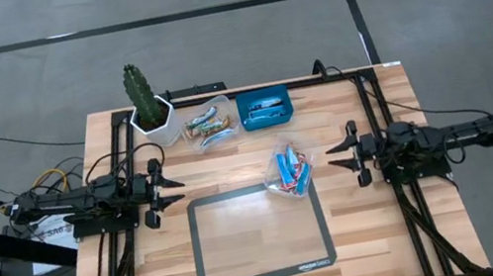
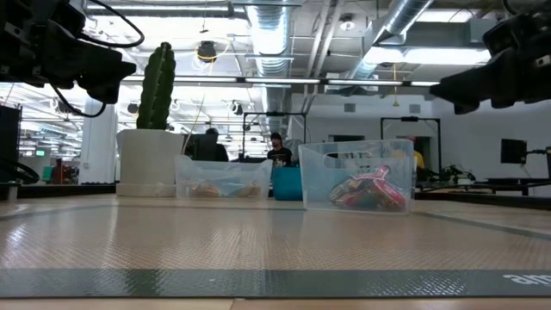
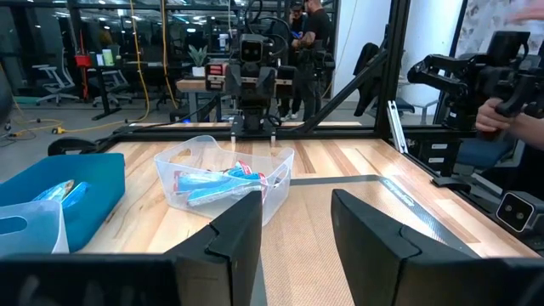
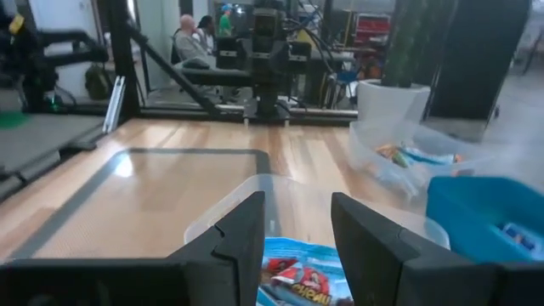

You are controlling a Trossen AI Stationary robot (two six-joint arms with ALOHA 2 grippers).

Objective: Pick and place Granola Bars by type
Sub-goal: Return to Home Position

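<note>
Both your arms are pulled back off the mat. The left gripper sits off its left edge and the right gripper off its right, each near the far corner on its side. Both have their fingers spread and hold nothing; the wrist views show a clear gap between each pair.

The bars are all contained, and none shows loose on the mat. Red-and-blue ones lie in the tub just off the mat's far right corner. Blue ones are in the blue bin beyond the mat's far edge. Tan ones are in the far tub, left of that bin and next to the cactus.

Your main risk is the tub at the corner. It stands directly in front of the right gripper, and the right wrist view looks forward at it past the fingers. It looks light and thin-walled. If you drop or swing that arm forward on its way home, a fingertip could catch the rim and shove or tip the tub, spilling sorted bars back onto the mat. Lift and retract away from it, not across it.

The left side is safer: nothing lies close ahead of the left gripper. Even so, a sweep toward the far edge could knock the far tub or the cactus.
</note>
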